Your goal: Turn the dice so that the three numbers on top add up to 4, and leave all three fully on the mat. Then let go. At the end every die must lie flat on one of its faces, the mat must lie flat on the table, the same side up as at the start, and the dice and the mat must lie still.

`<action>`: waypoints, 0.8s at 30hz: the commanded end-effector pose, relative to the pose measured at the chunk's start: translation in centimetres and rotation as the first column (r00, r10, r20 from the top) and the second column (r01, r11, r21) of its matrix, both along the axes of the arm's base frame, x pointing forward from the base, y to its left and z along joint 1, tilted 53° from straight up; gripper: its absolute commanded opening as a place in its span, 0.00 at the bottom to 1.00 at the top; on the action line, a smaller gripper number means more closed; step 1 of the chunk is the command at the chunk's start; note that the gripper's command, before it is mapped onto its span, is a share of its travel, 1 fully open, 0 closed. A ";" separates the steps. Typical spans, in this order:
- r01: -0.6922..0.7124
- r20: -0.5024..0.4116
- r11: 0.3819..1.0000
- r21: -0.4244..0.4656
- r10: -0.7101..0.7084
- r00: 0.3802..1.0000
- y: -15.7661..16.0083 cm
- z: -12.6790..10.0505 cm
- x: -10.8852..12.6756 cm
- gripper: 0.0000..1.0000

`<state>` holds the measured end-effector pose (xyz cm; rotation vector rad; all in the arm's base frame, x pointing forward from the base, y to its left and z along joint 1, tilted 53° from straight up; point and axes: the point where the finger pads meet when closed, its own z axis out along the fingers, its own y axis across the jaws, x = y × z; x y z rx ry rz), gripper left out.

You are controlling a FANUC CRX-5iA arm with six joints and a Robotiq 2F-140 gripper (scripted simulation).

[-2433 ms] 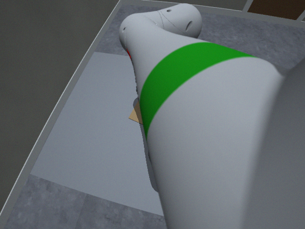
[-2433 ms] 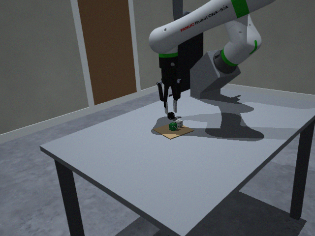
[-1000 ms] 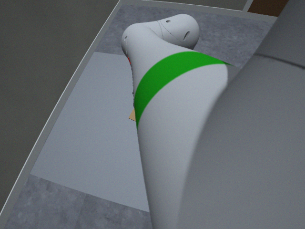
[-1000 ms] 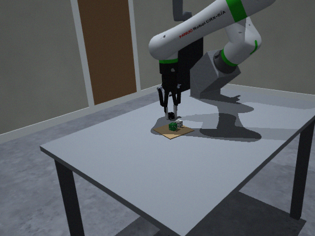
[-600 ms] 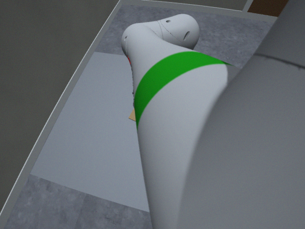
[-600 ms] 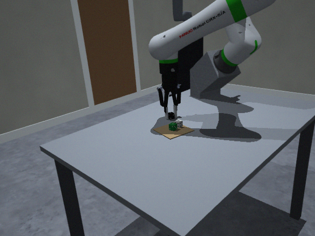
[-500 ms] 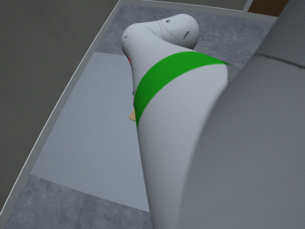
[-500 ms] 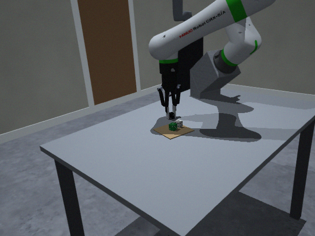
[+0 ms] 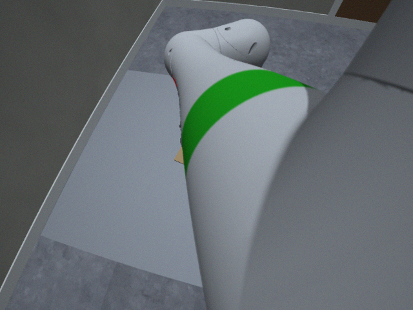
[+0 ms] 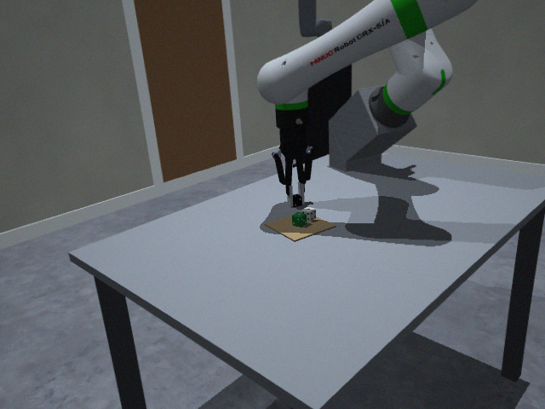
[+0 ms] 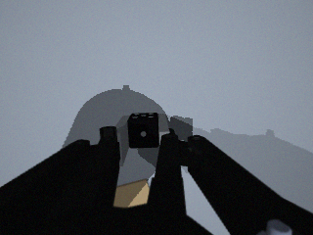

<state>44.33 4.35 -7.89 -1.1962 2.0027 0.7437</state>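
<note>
1. Top view: see the big white arm [image 9: 220,150] [image 10: 352,43] in the way; see just a bit of the tan mat [image 9: 179,157] [image 10: 295,236] [image 11: 131,196] poking out, on the table [image 9: 116,166] [image 10: 264,285] [image 11: 220,59]; cannot see any dice or the claw from here, so cannot tell its state in this view.

2. Side view: find the claw [image 10: 295,201] [image 11: 144,126] pointing down, clamped on the black die [image 10: 296,200] [image 11: 143,130]; held just past the back of the mat, not on it; cannot tell if lifted a bit or touching the table; find the green die [image 10: 299,219] and the white die [image 10: 309,214] close together on the mat, both sitting flat, it seems; cannot read their top numbers for sure.

3. Wrist view: see the black die snug between the two fingers, one on each side; looks like a small dark block with square sides; on the face turned to the camera, one pale dot; along a thin side next to it, a row of pale marks; likely one on top, then, good for a small sum like one, one and two; seems to be at the step of moving this die; next, need to lift it clear, bring it over bare mat, set it down flat without bumping the others, then let go; might still need to turn another die after that.

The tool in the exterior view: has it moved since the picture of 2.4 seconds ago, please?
Yes. Judged against the mat, which lies in the same place, the tool has moved downward.
</note>
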 end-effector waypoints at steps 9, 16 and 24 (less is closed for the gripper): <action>0.000 0.000 1.000 0.000 0.000 1.000 0.0 0.0 0.0 0.16; 0.000 0.000 1.000 0.000 0.000 1.000 0.0 0.0 0.0 0.16; 0.000 0.000 1.000 0.000 0.000 1.000 -1.6 1.3 -0.5 0.16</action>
